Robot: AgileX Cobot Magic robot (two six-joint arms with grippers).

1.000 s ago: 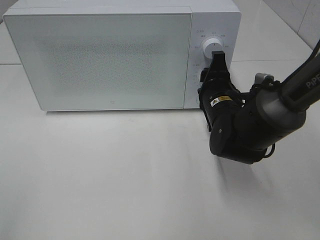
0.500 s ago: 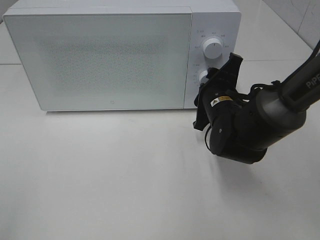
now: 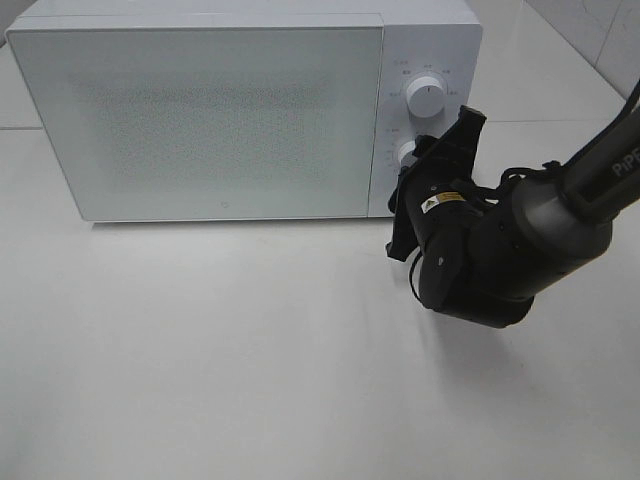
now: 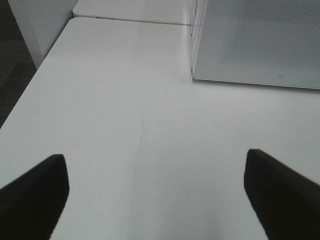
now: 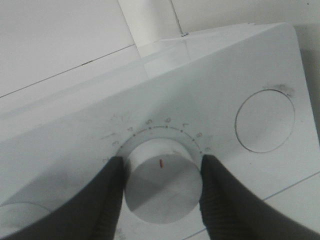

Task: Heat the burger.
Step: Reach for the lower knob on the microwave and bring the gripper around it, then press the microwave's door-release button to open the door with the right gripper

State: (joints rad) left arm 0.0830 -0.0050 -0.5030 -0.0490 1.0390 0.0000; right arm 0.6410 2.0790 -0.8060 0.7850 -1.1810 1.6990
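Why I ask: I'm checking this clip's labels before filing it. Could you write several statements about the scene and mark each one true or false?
1. The microwave door is shut. True.
2. The burger sits on the table in front of the microwave. False: no burger shows in any view.
3. The right gripper is closed on the lower dial, with a finger on each side. True.
4. The left gripper holds a plate. False: its jaws stand open over the table, holding nothing.
5. The upper dial is hidden behind the arm. False: it shows in full, with nothing touching it.
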